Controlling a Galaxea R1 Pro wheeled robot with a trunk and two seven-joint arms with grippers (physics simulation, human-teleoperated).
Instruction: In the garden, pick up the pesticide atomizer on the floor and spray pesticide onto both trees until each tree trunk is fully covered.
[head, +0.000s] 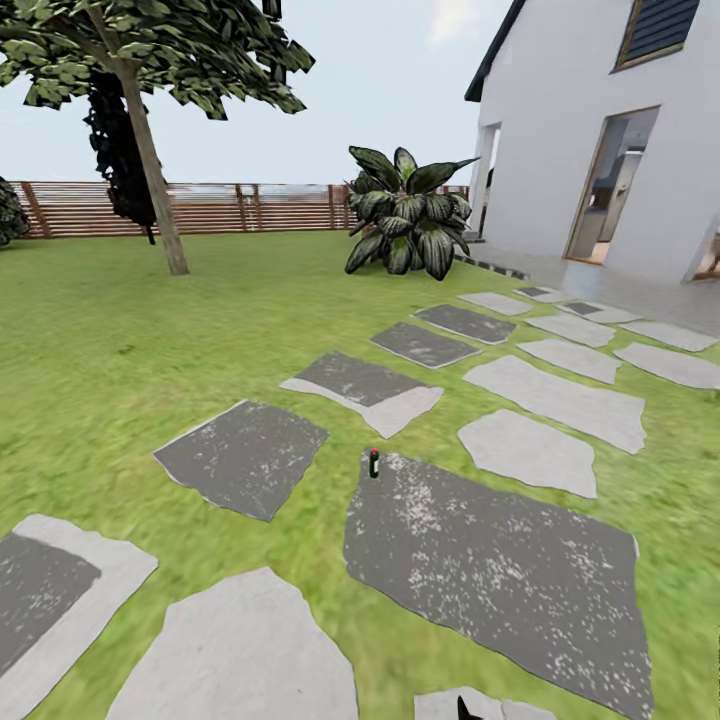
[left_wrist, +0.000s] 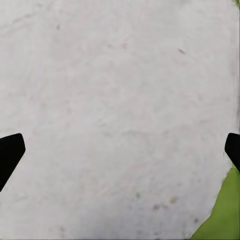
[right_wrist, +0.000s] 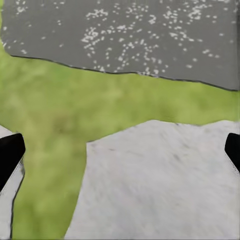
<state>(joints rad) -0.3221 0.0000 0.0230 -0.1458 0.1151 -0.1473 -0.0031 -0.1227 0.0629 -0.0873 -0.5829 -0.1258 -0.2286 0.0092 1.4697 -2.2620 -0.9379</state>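
While parked on the lawn (head: 120, 340), looking at the pesticide atomizer (head: 374, 463) standing upright at the far left corner of a big dark speckled paver (head: 500, 570). Leaning tree (head: 150, 150) far left by the fence (head: 250, 207). Left gripper (left_wrist: 120, 150) and right gripper (right_wrist: 120, 150) jaws both spread wide, holding nothing, over pale stones (left_wrist: 115, 100).

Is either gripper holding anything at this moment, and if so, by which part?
Nothing is held. The left gripper and right gripper are open over paving stones, and the spray bottle stands upright at the edge of a dark stone ahead.
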